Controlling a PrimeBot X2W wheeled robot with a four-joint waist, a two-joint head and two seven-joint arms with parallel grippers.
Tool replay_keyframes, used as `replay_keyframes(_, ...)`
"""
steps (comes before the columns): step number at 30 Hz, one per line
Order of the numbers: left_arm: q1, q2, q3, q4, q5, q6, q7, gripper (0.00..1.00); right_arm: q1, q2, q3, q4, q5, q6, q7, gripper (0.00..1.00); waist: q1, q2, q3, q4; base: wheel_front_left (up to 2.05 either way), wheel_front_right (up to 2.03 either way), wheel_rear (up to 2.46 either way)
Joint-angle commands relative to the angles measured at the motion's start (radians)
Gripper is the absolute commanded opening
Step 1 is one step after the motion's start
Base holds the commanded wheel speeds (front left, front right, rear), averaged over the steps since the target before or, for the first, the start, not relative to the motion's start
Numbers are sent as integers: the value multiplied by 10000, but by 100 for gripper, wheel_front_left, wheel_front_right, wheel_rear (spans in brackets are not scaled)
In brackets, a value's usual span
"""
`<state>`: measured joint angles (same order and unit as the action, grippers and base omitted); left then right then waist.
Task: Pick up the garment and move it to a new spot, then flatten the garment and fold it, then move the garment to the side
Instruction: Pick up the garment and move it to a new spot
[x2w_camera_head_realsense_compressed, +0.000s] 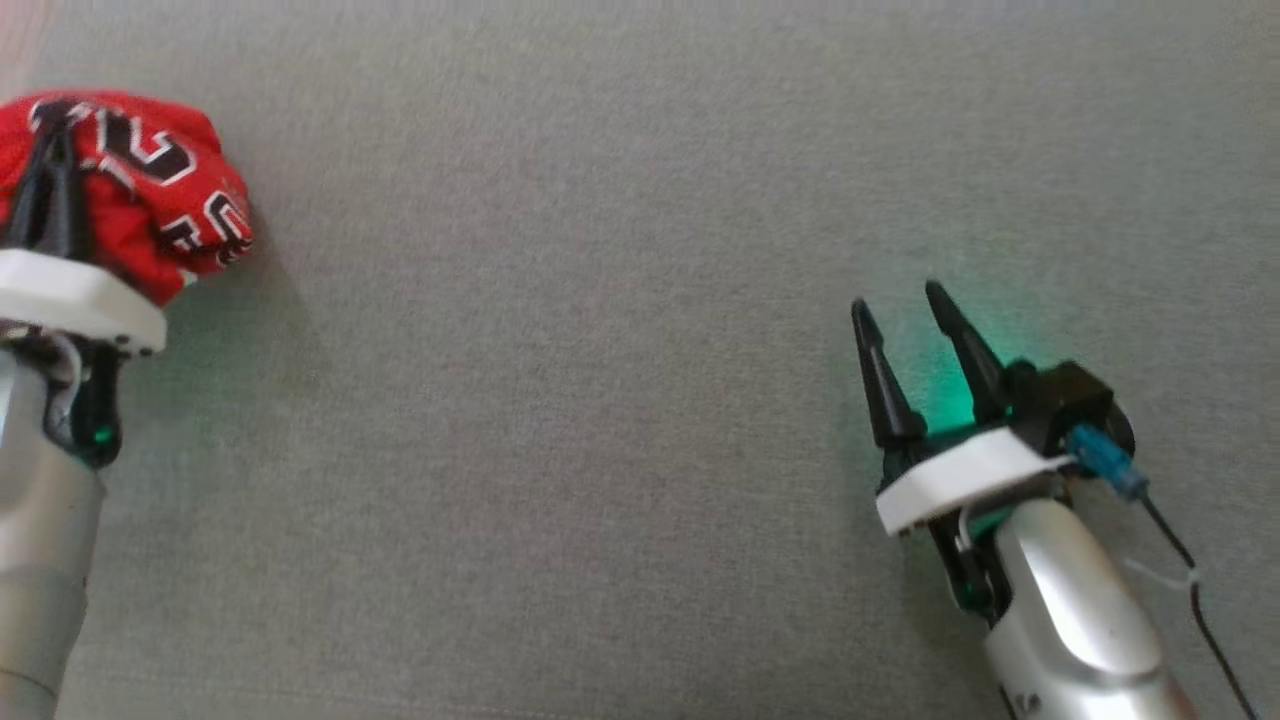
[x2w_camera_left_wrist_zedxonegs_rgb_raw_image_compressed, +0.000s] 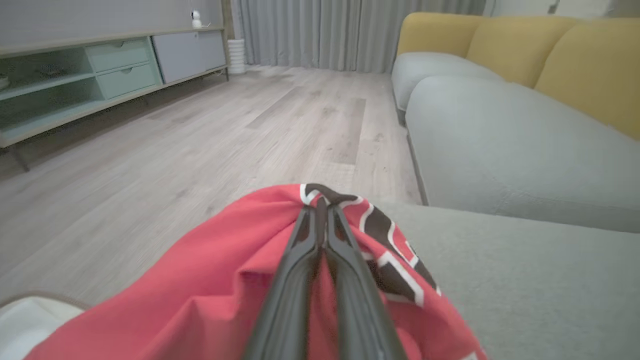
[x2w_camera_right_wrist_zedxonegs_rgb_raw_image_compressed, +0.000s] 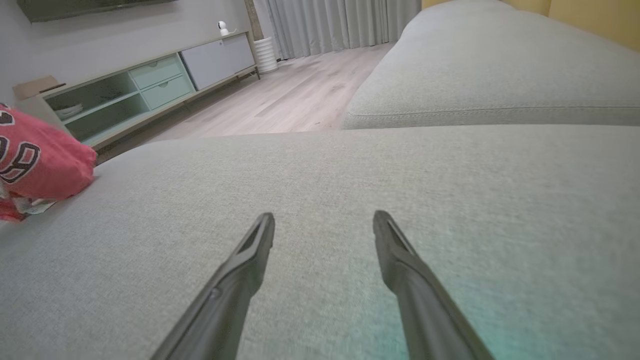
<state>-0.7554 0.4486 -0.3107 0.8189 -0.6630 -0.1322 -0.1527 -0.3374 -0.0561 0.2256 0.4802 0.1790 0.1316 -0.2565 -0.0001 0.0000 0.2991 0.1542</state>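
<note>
One step in hand: pick-up. Head view, upper left: left gripper (x2w_camera_head_realsense_compressed: 57, 120) pinched tight onto bunched red garment (x2w_camera_head_realsense_compressed: 160, 190); lower right: right gripper (x2w_camera_head_realsense_compressed: 897, 297) spread, empty. Left wrist view: clamped on a fold. Right wrist view: garment at far left. Next, probably: lift clear, carry. Crumpled lump, no readable long axis or heading.
</note>
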Motion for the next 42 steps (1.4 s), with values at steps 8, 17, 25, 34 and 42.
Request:
replay_keyframes(8,-844,31,-1189,-2299,-106,16,-480,0,555,59,189,-118,449,-9,-53,100,1,0,-1020,-962,0,0,0)
replay_keyframes(17,-266,-2086,-2272,-3910,-1016,16,-726,0,1011,59,95,-33,635,-9,-53,100,1,0,-1630,-2304,0,0,0)
replay_keyframes(25,1367,-2990,-2450,-2709,-1375,184,-984,0,1288,59,37,-20,690,-9,-53,100,1,0,-1702,-2956,0,0,0)
replay_keyframes(34,3509,-2847,-1055,-1945,46,1414,-1086,100,1324,59,-78,-50,759,-9,-53,100,1,0,-1859,-2750,0,0,0)
replay_keyframes(42,5902,-2805,1129,-3714,2198,2008,-1088,100,1508,59,-210,-149,790,-9,-53,100,1,0,-2155,-2419,0,0,0)
